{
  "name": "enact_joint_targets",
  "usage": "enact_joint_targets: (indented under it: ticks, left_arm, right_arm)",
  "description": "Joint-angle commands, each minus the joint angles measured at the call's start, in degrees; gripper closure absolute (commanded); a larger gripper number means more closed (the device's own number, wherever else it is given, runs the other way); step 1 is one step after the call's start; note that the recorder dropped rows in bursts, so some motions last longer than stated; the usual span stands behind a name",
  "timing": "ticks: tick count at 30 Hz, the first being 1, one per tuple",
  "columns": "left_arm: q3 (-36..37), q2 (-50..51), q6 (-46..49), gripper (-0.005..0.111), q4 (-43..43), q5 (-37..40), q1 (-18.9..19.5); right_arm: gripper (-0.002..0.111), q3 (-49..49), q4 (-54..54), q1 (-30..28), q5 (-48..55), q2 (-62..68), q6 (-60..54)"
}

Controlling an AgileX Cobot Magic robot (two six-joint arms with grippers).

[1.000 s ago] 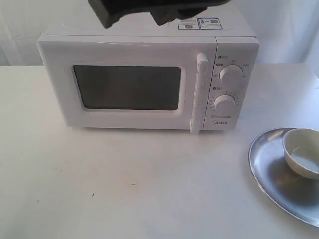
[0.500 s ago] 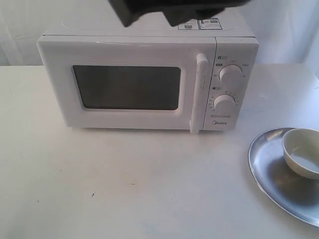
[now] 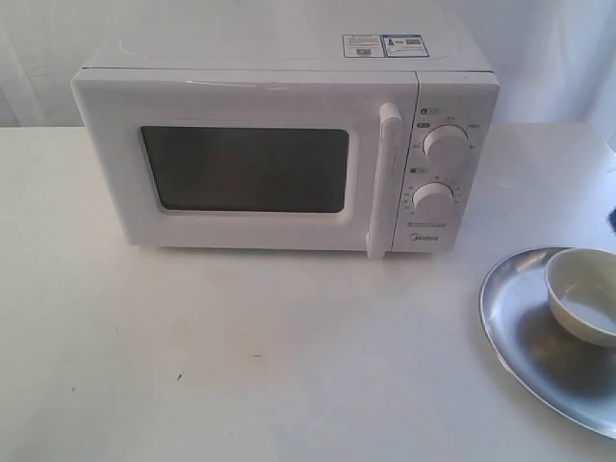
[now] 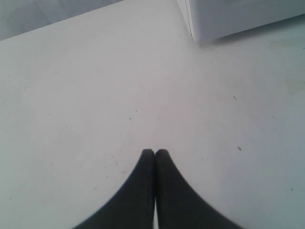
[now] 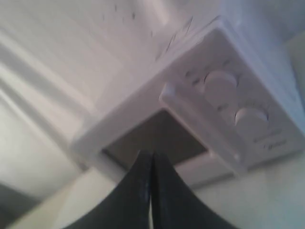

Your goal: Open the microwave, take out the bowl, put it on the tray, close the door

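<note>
door point(image 3: 245, 168) shut | bowl point(image 3: 584, 294) sat in tray point(image 3: 525, 322) — I judged it light, slick, chippable, best pinched at rim | left tool point(image 4: 155, 153), right tool point(image 5: 151, 155) clenched empty

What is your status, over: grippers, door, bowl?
Left gripper shut, empty; right gripper shut, empty. White microwave door closed. Small cream-white bowl on round silver metal tray. No obstruction seen.

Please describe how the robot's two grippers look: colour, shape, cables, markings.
The left gripper and the right gripper look alike: each has two plain black fingers, broad at the base, curving to narrow rounded tips. No cables or markings are visible.
</note>
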Motion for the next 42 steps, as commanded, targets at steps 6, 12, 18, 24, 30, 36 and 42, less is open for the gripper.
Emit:
enact_joint_targets:
  ticks: [6,12,18,24,30,36,42]
  left_arm:
    - [0.12,-0.19,-0.27,0.107,-0.26,-0.01,-0.23]
    - [0.12,-0.19,-0.27,0.107,-0.26,-0.01,-0.23]
    - [0.12,-0.19,-0.27,0.107,-0.26,-0.09,-0.23]
    - [0.12,-0.19,-0.27,0.107,-0.26,0.06,-0.23]
    - [0.12,-0.19,-0.27,0.107,-0.26,0.06,-0.23]
    - [0.12,-0.19,-0.27,0.107,-0.26,0.06,-0.23]
    - [0.12,-0.19,-0.27,0.107,-0.26,0.06,-0.23]
  right_arm:
    - [0.108,14.17,-3.02,-0.75,-21.63,-6.44,-0.27]
    - [0.108,14.17,-3.02,-0.75,-12.3,-17.02,-9.66]
    - [0.108,14.17,-3.54,-3.31,-12.71,-20.05,-23.75]
    - [0.108,14.17,-3.29,-10.01,-3.29,-20.05,-31.6]
    - [0.108,14.17,-7.97,-15.49,10.92,-20.05,-39.5]
    - [0.108,14.17,-24.37,-17.19,18.83,-20.05,-28.5]
    - [0.108,14.17,-38.93,-17.97,19.51,-20.05,-10.89]
